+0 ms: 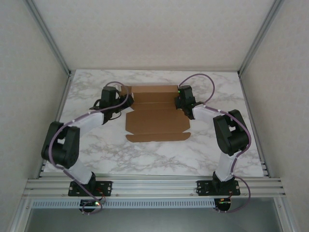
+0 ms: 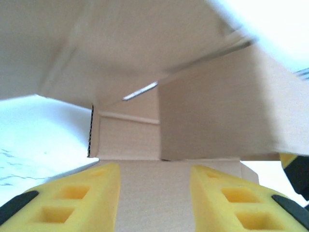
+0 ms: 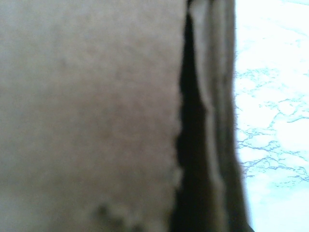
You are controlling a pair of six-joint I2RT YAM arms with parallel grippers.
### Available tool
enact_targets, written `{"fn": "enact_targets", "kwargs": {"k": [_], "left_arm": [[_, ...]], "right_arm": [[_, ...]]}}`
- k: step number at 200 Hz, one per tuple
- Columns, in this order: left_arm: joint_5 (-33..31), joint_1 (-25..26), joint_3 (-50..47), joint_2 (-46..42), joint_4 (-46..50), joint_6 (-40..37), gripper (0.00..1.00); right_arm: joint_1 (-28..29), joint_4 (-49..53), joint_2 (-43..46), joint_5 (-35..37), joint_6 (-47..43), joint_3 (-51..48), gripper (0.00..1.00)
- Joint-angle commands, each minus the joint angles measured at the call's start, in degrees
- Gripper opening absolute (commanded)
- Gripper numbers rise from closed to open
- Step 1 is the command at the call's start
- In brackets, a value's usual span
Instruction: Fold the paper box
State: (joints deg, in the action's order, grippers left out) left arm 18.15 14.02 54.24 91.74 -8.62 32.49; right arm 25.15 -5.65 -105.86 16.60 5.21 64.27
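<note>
Item: plain brown die-cut cardboard paper box [image 1: 157, 121], at the centre of the white marble-patterned table [image 1: 96, 154]. Its near panels lie flat and its far section is raised into a shallow tray.

Left gripper [image 2: 152, 174], far-left corner: yellow fingers [image 2: 82, 198] spread, cardboard visible through the gap, nothing pinched that I can see.

Right gripper [image 1: 180, 100], far-right corner: pressed together. I cannot tell whether it nips an edge.

Step, as I judge it: standing up the side walls. Next calls for tucking the end flaps inward, with both corners steadied.
</note>
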Motion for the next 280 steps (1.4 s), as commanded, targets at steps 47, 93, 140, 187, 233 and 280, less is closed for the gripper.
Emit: {"fn": "enact_targets", "kwargs": {"k": [47, 93, 140, 187, 233, 280], "left_arm": [[-21.74, -2.80, -7.80, -18.06, -5.77, -10.40, 0.48], [-19.53, -13.56, 3.05, -6.68, -3.25, -6.21, 0.50], [-1.05, -18.89, 9.33, 9.11, -5.24, -10.15, 0.47], [7.37, -17.45, 6.36, 12.09, -4.61, -9.39, 0.46], [1.60, -11.47, -1.15, 4.50, -3.91, -8.74, 0.46], [-5.00, -6.53, -4.40, 0.68, -3.88, -4.93, 0.46]], "right_arm": [[-0.67, 3.94, -0.54, -2.82, -1.72, 1.80, 0.00], [-0.70, 4.57, -0.83, -5.50, -2.22, 2.18, 0.00], [-0.70, 5.10, -1.62, -7.65, -2.49, 3.21, 0.00], [-0.69, 6.53, -2.37, -7.40, -1.14, 4.33, 0.00], [-0.68, 6.54, -2.38, -4.98, 0.55, 4.27, 0.00], [-0.71, 6.82, -3.09, -5.61, 1.63, 4.77, 0.00]]}}
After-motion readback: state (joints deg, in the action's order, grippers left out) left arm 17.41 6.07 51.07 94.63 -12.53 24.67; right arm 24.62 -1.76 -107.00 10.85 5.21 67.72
